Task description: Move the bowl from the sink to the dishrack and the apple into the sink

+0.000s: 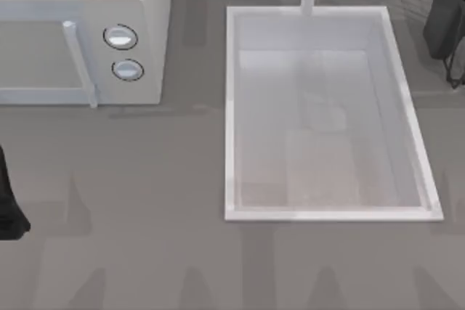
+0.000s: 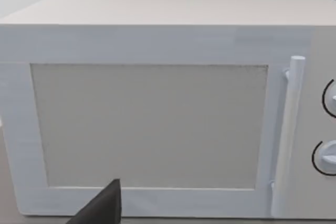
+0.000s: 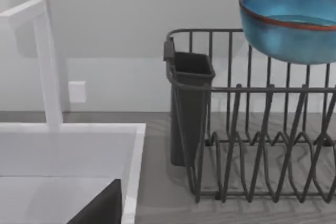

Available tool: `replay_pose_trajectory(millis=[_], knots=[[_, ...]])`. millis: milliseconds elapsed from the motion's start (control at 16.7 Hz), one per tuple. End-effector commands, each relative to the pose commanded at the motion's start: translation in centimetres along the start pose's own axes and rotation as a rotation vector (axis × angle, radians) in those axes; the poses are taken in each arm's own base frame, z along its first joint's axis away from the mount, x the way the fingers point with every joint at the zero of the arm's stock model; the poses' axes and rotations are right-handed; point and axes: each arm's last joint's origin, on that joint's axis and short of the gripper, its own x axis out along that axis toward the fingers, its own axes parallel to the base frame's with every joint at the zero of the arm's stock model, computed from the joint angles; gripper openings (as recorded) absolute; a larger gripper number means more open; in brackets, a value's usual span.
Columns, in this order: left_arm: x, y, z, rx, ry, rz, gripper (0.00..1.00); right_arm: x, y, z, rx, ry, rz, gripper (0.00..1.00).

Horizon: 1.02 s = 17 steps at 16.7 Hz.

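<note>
You see one bowl [image 3: 291, 22] above one dishrack [image 3: 252, 145], beside one sink [image 1: 327, 114]; I cannot tell either gripper's state.

a white microwave [image 2: 157, 114] front with vertical handle [image 2: 287, 140] and two knobs [image 2: 328, 157].
</note>
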Motion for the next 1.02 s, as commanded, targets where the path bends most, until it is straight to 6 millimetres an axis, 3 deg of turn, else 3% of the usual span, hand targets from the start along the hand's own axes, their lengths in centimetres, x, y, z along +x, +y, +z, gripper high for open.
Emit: replay_pose_trajectory(millis=[1020], knots=[[0.00, 0.00, 0.00, 0.000, 0.000, 0.000, 1.00, -0.05, 0.09, -0.41, 0.003, 0.004, 0.008, 1.00]])
